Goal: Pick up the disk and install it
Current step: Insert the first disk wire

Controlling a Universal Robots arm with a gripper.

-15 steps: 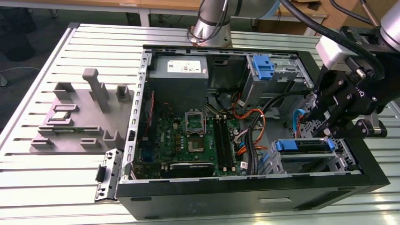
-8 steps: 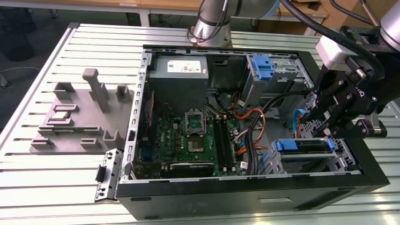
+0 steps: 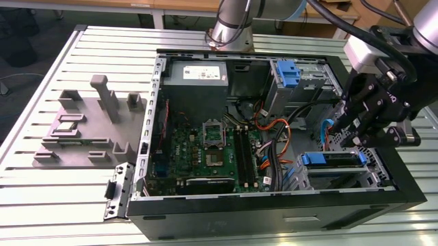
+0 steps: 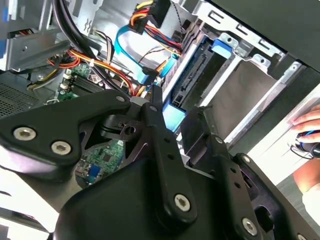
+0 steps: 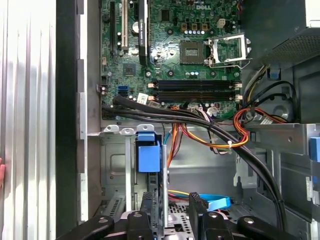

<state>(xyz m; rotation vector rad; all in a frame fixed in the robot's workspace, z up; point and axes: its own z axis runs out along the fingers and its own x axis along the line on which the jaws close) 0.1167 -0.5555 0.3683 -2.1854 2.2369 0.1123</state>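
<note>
Green motherboard (image 5: 165,30), black case (image 3: 274,215), black jaws, orange cables (image 5: 215,143), light-blue cable (image 5: 216,204), grey fixture (image 3: 82,139)

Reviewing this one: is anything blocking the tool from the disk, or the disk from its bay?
Nothing visible does. The tool sits right over the disk, whose blue edge appears already seated in the drive cage. The cable bundle runs alongside, on the motherboard side, not across either gap.

- Smooth silver-grey tubular arm (image 3: 229,23) with a pale blue joint cap (image 3: 287,10).
- Thick black cables (image 3: 329,20) loop beside the wrist.
- Matt black gripper (image 4: 177,112), its rounded linkage bars fastened by silver hex screws (image 4: 182,201).
</note>
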